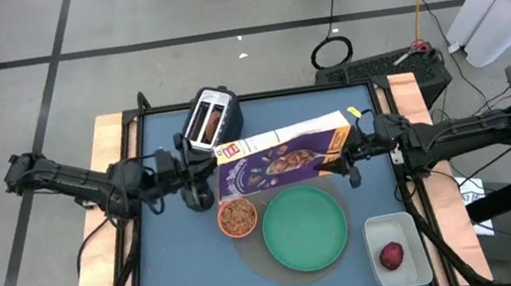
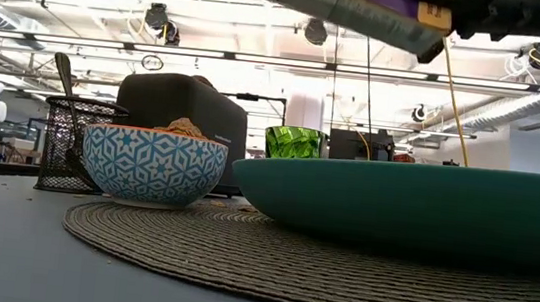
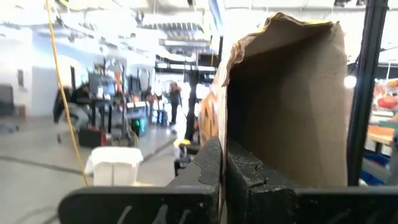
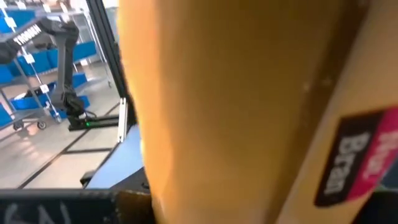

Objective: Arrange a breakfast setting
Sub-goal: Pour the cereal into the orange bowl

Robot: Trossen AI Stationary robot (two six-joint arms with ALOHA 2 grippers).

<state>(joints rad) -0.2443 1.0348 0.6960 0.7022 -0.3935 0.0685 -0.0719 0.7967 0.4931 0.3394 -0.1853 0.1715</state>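
Right gripper [image 1: 350,157] grasps the purple cereal box [image 1: 283,159] at its 3 o'clock end; clenched left gripper [image 1: 202,177] sits at 9 o'clock, above the bowl [image 1: 238,217].

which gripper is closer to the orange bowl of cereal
Left. The left gripper sits just beside the bowl, shut on the cereal box's open end. The right gripper holds the box's far end, beyond the green plate.
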